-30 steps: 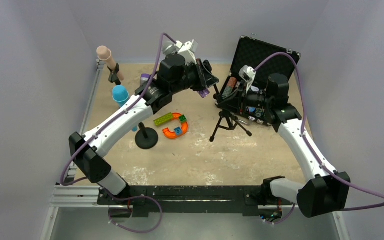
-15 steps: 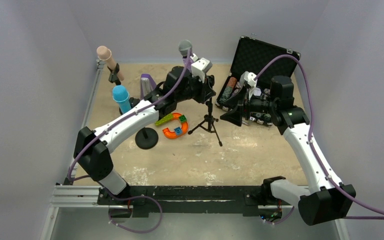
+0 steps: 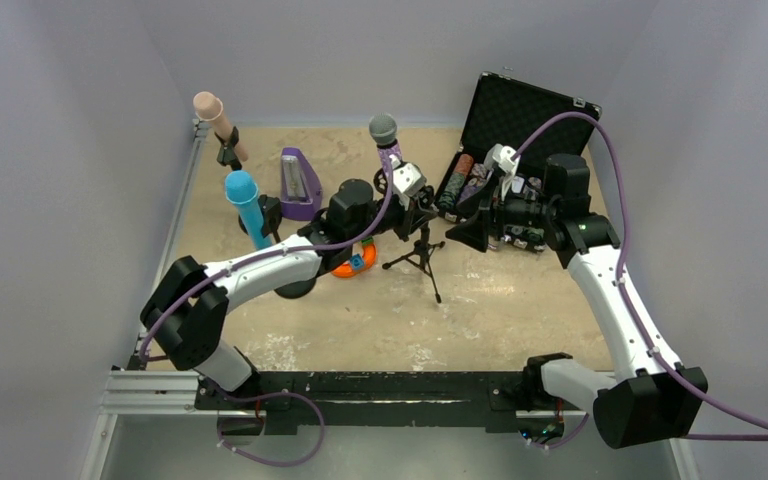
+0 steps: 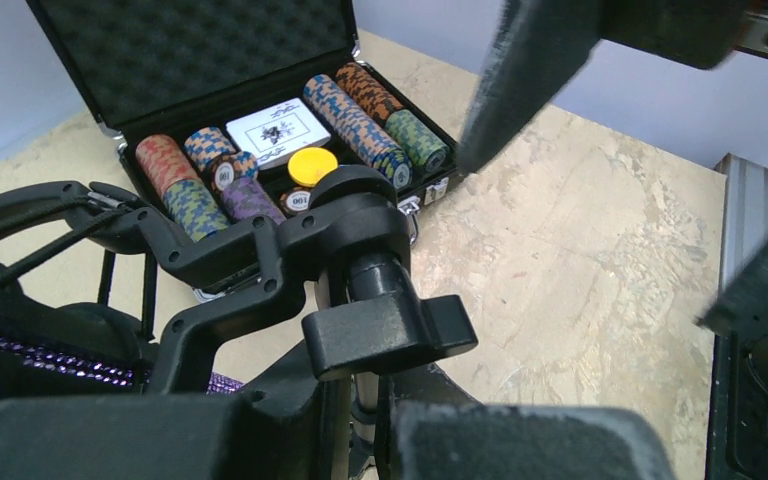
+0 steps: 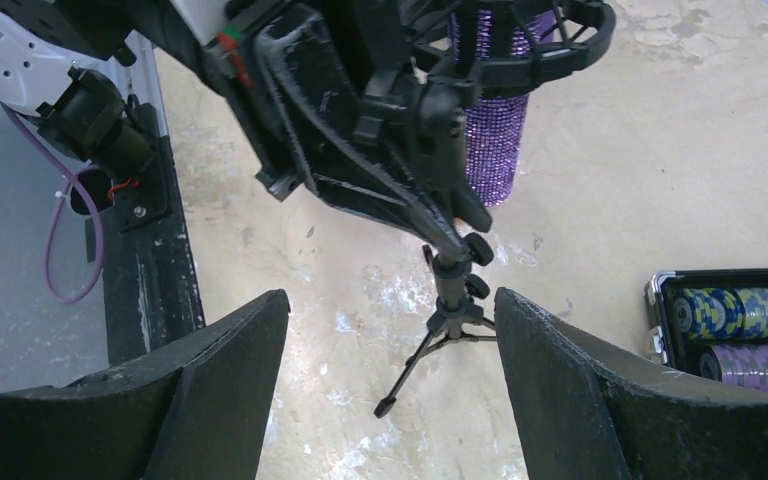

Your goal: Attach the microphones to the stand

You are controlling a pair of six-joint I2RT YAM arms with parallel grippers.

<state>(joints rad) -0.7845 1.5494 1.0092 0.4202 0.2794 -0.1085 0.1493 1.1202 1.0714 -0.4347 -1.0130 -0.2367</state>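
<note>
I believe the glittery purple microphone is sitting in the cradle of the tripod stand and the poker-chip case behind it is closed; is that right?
Not quite: the poker-chip case is open, its lid raised and the chips showing, as the left wrist view makes plain. The purple microphone does sit in the cradle of the tripod stand.

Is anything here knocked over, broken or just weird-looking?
Nothing looks spilled or broken. The odd one out is the open poker chip case at the back right, unrelated to microphones. The glittery purple microphone sits in the mount of the tripod stand, which the left gripper grips.
</note>
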